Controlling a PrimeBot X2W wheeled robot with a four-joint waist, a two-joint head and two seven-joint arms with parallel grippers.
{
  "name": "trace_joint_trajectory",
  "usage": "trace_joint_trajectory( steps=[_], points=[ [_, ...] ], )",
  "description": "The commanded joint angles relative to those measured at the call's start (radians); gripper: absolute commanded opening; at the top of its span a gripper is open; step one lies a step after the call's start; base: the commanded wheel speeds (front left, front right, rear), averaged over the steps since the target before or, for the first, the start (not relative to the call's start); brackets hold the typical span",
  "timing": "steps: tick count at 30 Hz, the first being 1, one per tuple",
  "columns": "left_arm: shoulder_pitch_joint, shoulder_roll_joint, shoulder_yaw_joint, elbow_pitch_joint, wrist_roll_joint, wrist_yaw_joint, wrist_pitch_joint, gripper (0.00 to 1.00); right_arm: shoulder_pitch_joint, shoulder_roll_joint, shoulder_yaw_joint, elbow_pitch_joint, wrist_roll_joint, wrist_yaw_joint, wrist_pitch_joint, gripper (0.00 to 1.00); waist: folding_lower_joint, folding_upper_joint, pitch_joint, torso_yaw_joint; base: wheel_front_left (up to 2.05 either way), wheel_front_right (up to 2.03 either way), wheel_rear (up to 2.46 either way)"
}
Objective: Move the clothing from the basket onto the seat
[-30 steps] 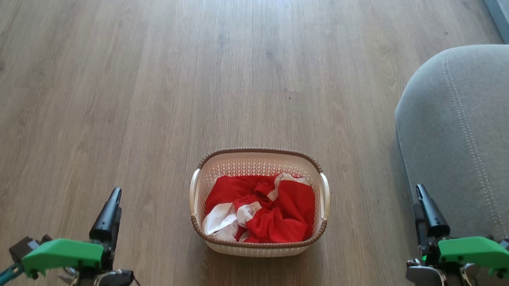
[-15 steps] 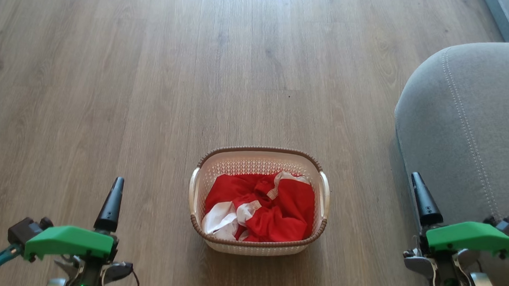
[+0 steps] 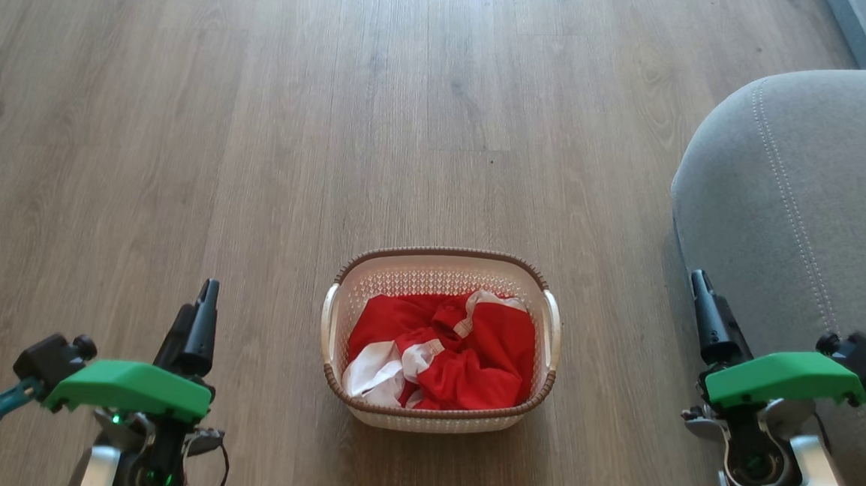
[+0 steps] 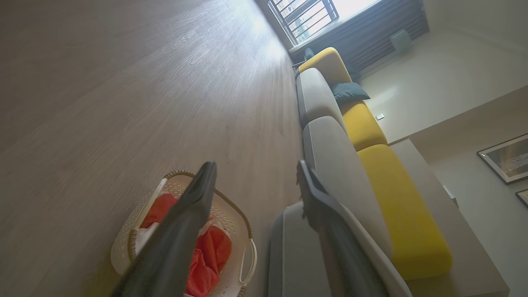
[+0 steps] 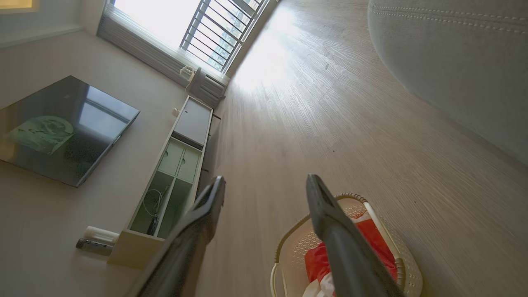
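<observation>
- the clothing [image 3: 456, 357], a crumpled red heap with white trim, lies wholly inside the basket [image 3: 444, 253], which stands on the wooden floor [image 3: 260, 112] straight ahead of your robot.
- the left gripper [image 4: 255, 177] hangs with its jaws spread wide and nothing between them. the right gripper [image 5: 266, 181] is the same, released and empty.
- key relation: the basket sits between the two grippers, inboard of each and apart from both. you cannot call either arm plainly nearer.
- the heap's long axis runs side to side across the robot's front, so you would meet one end of it from either arm's side.
- the seat [image 3: 804, 205] lies to the robot's right, just beside the right gripper and apart from the basket. on this showing the right arm offers you the shorter carry.
- no part of the transfer is done yet.
</observation>
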Motion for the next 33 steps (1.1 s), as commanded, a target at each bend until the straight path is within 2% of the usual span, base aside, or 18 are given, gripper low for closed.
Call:
trace_joint_trajectory(
  steps=[1, 16, 33],
  points=[
    [-0.064, 0.021, 0.011, -0.033, 0.028, -0.004, -0.012, 1.00, -0.065, -0.020, 0.014, -0.026, -0.028, 0.000, -0.014, 1.00, 0.0000, 0.0000, 0.000, 0.000, 0.00, 0.00, 0.00],
    [-0.102, 0.033, 0.005, -0.029, 0.273, -0.006, -0.056, 1.00, -0.116, -0.023, 0.011, 0.028, -0.245, 0.000, -0.059, 1.00, 0.0000, 0.0000, -0.001, -0.002, 0.00, 0.00, 0.00],
    [-0.144, 0.041, -0.012, -0.026, 0.501, -0.007, -0.106, 1.00, -0.178, -0.021, 0.013, 0.075, -0.469, 0.000, -0.109, 1.00, 0.0000, 0.0000, 0.001, -0.004, 0.00, 0.00, 0.00]
  ],
)
